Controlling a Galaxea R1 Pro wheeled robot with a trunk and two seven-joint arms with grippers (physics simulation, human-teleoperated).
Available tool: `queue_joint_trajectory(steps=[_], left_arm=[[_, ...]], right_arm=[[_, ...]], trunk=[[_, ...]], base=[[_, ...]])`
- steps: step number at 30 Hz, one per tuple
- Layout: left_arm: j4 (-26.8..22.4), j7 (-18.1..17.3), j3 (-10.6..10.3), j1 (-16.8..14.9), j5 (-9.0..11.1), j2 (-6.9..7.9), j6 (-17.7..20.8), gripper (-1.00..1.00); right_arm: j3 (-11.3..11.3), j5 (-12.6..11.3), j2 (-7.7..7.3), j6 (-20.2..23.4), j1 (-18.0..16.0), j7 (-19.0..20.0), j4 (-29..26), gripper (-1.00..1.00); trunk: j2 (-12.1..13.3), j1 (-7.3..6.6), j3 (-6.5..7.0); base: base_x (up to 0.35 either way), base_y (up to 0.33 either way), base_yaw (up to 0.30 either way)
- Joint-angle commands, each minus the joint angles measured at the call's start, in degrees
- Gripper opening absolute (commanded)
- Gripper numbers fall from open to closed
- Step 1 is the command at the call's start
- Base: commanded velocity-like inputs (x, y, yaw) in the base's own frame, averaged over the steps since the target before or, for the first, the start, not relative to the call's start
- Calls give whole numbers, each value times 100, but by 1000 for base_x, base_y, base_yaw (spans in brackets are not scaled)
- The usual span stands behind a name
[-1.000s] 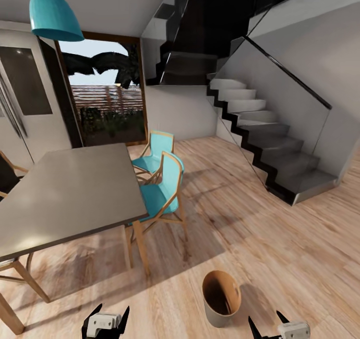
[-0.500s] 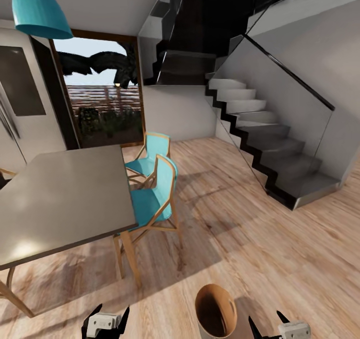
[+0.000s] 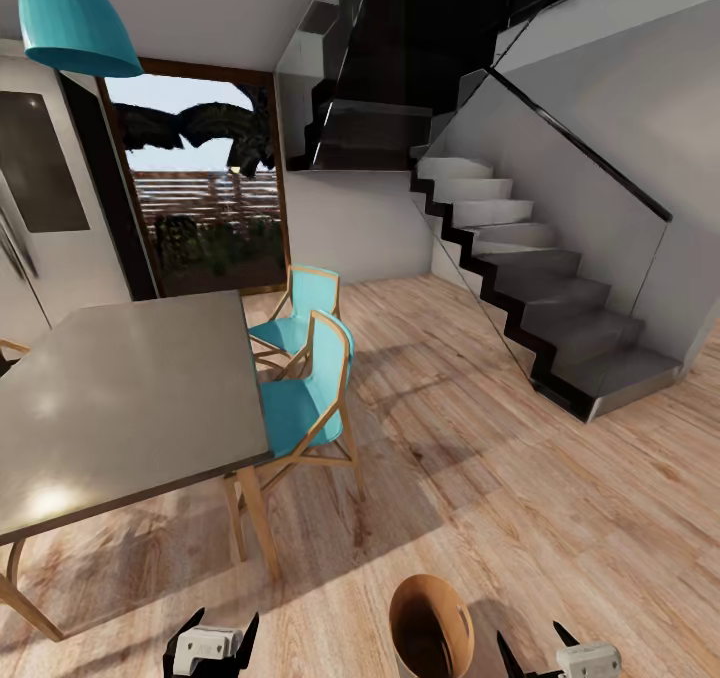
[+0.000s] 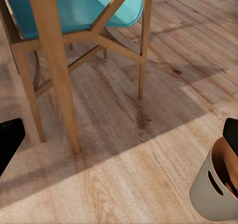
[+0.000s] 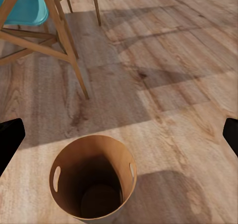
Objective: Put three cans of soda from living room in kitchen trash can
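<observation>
The tash can [image 3: 430,626], a small grey bin with a coppery brown inside, stands on the wood floor at the bottom of the head view, between my two grippers. My left gripper [image 3: 222,620] is open and holds nothing; the bin [image 4: 214,189] stands to its right. My right gripper [image 3: 530,636] is open too, just right of the bin. In the right wrist view the bin [image 5: 63,157] lies close below the open fingers [image 5: 10,140], and its inside holds nothing. The cans of soda are out of view.
A grey dining table [image 3: 120,398] with two teal chairs [image 3: 300,403] stands to the left, one chair's wooden legs [image 4: 55,70] close to my left gripper. A dark staircase [image 3: 545,298] rises at the right. A glass door [image 3: 205,208] is behind.
The whole view has shifted, so the camera moved: the table and chairs sit further left, and the bin lies lower and closer. Both grippers keep their place in the picture.
</observation>
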Motion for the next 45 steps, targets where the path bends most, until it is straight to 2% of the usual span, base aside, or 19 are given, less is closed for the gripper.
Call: queue_joint_trajectory(steps=[1, 4, 6, 10, 13, 14, 20, 24, 28, 34, 35, 36, 44, 45], left_arm=[[3, 0, 3, 0, -6, 3, 0, 100], [4, 0, 6, 0, -4, 4, 0, 100], [4, 0, 7, 0, -6, 4, 0, 100], [6, 0, 8, 0, -6, 5, 0, 100], [6, 0, 8, 0, -4, 5, 0, 100], [6, 0, 8, 0, -4, 5, 0, 100], [5, 0, 9, 0, -7, 5, 0, 100], [9, 0, 6, 0, -8, 5, 0, 100], [8, 0, 3, 0, -3, 5, 0, 100], [6, 0, 1, 0, 4, 9, 0, 100], [6, 0, 1, 0, 4, 10, 0, 100], [6, 0, 1, 0, 4, 10, 0, 100], [-6, -7, 0, 0, 14, 10, 1, 100], [-6, -7, 0, 0, 14, 10, 1, 100]], right_arm=[[0, -1, 2, 51, -16, 2, -36, 100], [10, -1, 13, 265, -55, 4, -195, 100], [32, 1, 18, 620, -98, 2, -391, 100], [153, 8, 20, 1814, -320, -1, -824, 100], [244, 15, 14, 2743, -715, -5, -1035, 100], [244, 15, 14, 2743, -715, -5, -1035, 100], [392, 78, 8, 4410, -1867, -22, -1121, 100], [550, 283, 8, 5120, -2605, -134, -875, 100], [630, 449, 7, 5588, -3480, -288, -243, 100], [671, 546, -39, 6203, -4907, -519, 1316, 100], [674, 554, -44, 6258, -5140, -589, 1617, 100], [674, 554, -44, 6258, -5140, -589, 1617, 100], [678, 584, -64, 6431, -6782, -1075, 4281, 100], [678, 584, -64, 6431, -6782, -1075, 4281, 100]], trunk=[[0, 0, 0], [0, 0, 0], [0, 0, 0], [0, 0, 0], [0, 0, 0], [0, 0, 0], [0, 0, 0], [0, 0, 0], [0, 0, 0], [0, 0, 0], [0, 0, 0], [0, 0, 0], [0, 0, 0], [0, 0, 0]], base=[[4, -1, 0], [2, -1, 0], [1, 0, 0], [0, 0, 0], [0, 0, 0], [0, 0, 0], [0, 0, 0], [0, 0, 0], [0, 0, 0], [0, 0, 0], [0, 0, 0], [0, 0, 0], [0, 0, 0], [0, 0, 0]])
